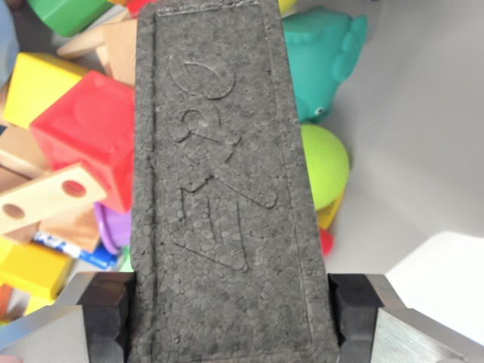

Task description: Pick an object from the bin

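A: Where's the foam block (227, 189)?
B: Dead centre, running from six to twelve o'clock, between the gripper (231, 318) fingers at six.
A: And at nine?
B: A cube (91, 136), touching the block's edge, with a holed plank (47, 197) just below it at eight.
A: The other side?
B: A toy fish (321, 60) at one, a ball (324, 165) at three beneath it.
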Available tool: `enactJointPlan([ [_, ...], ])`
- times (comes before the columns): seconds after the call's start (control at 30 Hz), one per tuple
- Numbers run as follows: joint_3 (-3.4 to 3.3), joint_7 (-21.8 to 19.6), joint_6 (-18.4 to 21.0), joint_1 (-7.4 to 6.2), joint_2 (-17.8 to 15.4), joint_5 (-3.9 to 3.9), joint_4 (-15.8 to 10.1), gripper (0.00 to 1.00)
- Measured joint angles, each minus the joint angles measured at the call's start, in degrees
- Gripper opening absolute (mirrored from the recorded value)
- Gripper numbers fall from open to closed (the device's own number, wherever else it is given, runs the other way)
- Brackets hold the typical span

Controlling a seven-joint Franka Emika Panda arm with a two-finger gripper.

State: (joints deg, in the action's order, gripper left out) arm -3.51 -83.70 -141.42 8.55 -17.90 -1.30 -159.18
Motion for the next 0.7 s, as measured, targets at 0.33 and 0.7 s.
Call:
enactJointPlan([
  [0.33,0.05,-0.17,8.17,0.00,-5.78,-0.15,2.40,0.00],
  [0.7,0.18,-0.24,16.13,0.00,-10.06,-0.17,5.99,0.00],
])
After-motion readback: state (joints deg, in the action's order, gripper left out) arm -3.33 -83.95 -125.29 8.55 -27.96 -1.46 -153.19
